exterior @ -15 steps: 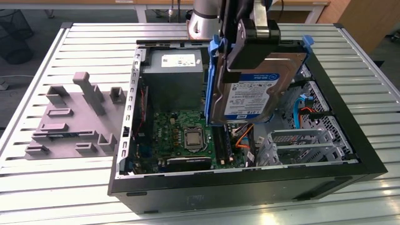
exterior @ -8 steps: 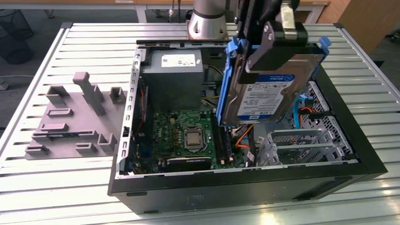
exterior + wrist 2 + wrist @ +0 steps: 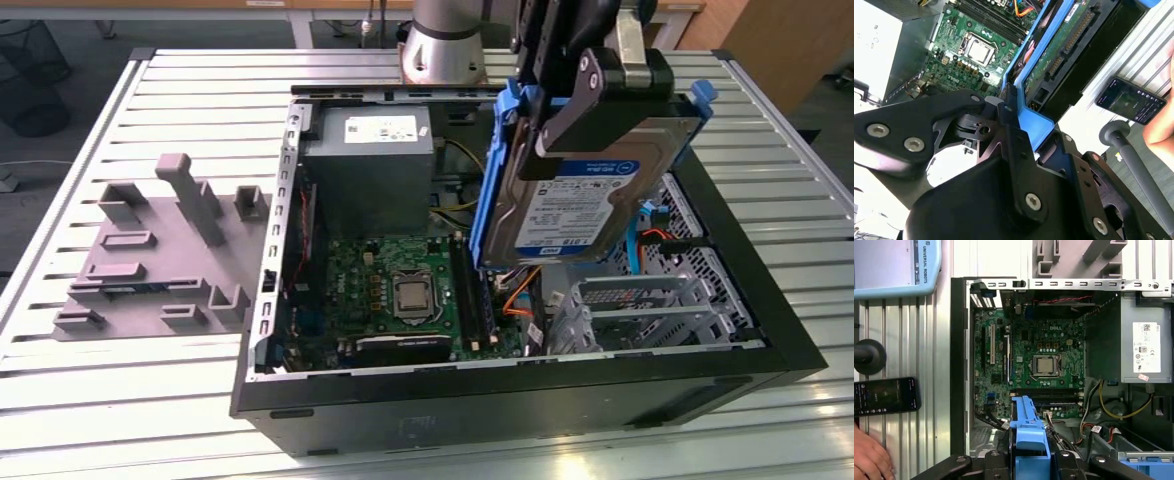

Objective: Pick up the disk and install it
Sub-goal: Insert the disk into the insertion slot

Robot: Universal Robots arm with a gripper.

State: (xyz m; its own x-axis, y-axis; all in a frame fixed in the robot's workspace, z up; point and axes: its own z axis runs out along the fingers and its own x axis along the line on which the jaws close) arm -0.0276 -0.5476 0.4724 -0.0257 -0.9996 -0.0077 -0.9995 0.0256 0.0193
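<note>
My jaws clamp the disk (image 3: 601, 195), held tilted at the exterior view's upper right, above the open case (image 3: 534, 400). Pickup is done; installing it is not.

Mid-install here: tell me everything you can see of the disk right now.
The disk is a flat silver metal drive with a white-and-blue label, framed by a blue plastic carrier bracket. The tool is shut on its upper end, holding it steeply tilted in the air above the open computer case, apparently clear of it. In the second wrist view its underside shows a green circuit board and a black connector.
</note>
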